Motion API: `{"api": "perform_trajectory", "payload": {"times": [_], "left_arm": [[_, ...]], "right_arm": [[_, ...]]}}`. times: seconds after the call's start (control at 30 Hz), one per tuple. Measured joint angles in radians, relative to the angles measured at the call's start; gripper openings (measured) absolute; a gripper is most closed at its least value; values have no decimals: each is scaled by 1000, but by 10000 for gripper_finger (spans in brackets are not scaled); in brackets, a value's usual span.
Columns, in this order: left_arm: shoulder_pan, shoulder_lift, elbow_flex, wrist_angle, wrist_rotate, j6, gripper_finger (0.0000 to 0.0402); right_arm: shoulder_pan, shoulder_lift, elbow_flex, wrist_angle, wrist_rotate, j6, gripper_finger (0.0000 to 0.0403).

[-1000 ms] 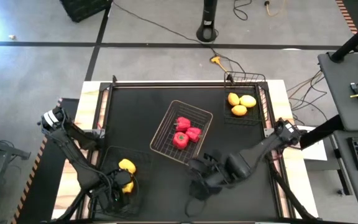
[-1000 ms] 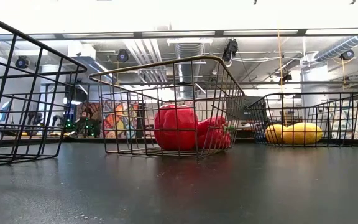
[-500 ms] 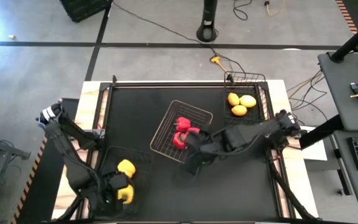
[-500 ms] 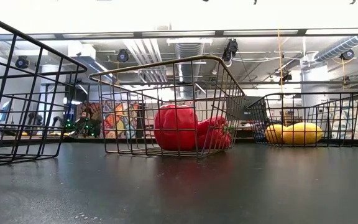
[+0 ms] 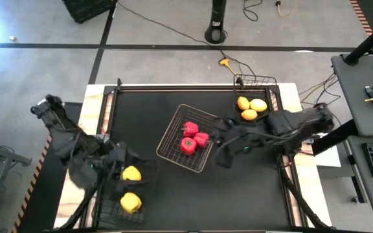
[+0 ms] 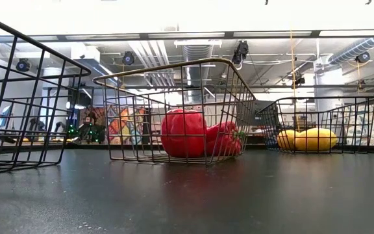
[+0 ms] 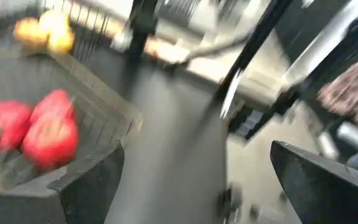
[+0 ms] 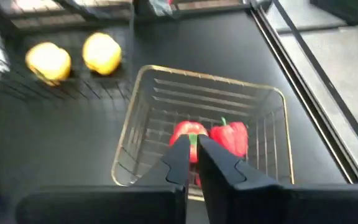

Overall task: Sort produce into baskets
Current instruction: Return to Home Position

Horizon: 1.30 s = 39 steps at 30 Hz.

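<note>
Two grippers: left gripper [image 7: 194, 162] jaws apart, right gripper [image 8: 190, 142] jaws together, empty; pale basket [image 8: 210, 78] rim could be snagged w/ low swing.

"How does the desk [image 6: 239, 195] top look?"
"Black and matt, finely speckled, with a dull sheen. Its edge strip [image 5: 290, 96] looks like pale wood."
"The middle basket [image 5: 171, 131]?"
"Thin, pale, shiny metal wire. The far right basket [image 5: 256, 87] is black-coated wire."
"The red peppers [image 6: 182, 133]?"
"Smooth, glossy plastic, like the lemons [image 6: 313, 138]."
</note>
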Motion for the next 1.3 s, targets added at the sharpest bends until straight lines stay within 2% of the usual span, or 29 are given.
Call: {"api": "perform_trajectory", "payload": {"times": [0.1, 0.2, 0.3, 0.4, 0.5, 0.63, 0.8, 0.87, 0.93, 1.03, 1.1, 1.13, 1.2, 1.3], "left_arm": [[68, -37, -96, 272, 38, 184, 385], [153, -46, -222, 588, 167, 332, 385], [242, -36, -334, 782, 215, 434, 385], [306, -24, -398, 881, 214, 439, 385], [342, -6, -414, 943, 216, 438, 385], [375, 20, -404, 936, 214, 438, 385], [438, 28, -357, 971, 146, 449, 385], [474, 28, -350, 966, 162, 448, 385], [508, 25, -350, 961, 262, 465, 385], [578, 24, -358, 973, 559, 608, 385], [624, 24, -363, 970, 757, 723, 385], [645, 23, -363, 971, 813, 759, 385], [683, 1, -363, 959, 824, 776, 385], [733, -48, -373, 921, 818, 787, 385]], "right_arm": [[27, -105, -120, 119, -7, -11, 16], [76, -227, -290, 309, -4, -11, 10], [129, -340, -484, 551, 66, 0, 9], [163, -432, -633, 643, 127, 63, 9], [172, -500, -719, 587, 119, 81, 9], [173, -558, -799, 515, 62, 98, 9], [172, -582, -866, 518, 62, 95, 9], [172, -582, -881, 516, 55, 94, 9], [166, -583, -883, 520, 57, 72, 9], [152, -605, -895, 521, 121, -66, 9], [151, -639, -911, 520, 116, -143, 9], [151, -658, -919, 520, 97, -158, 9], [153, -697, -938, 533, 59, -179, 9], [152, -766, -981, 537, -57, -255, 9]]}}
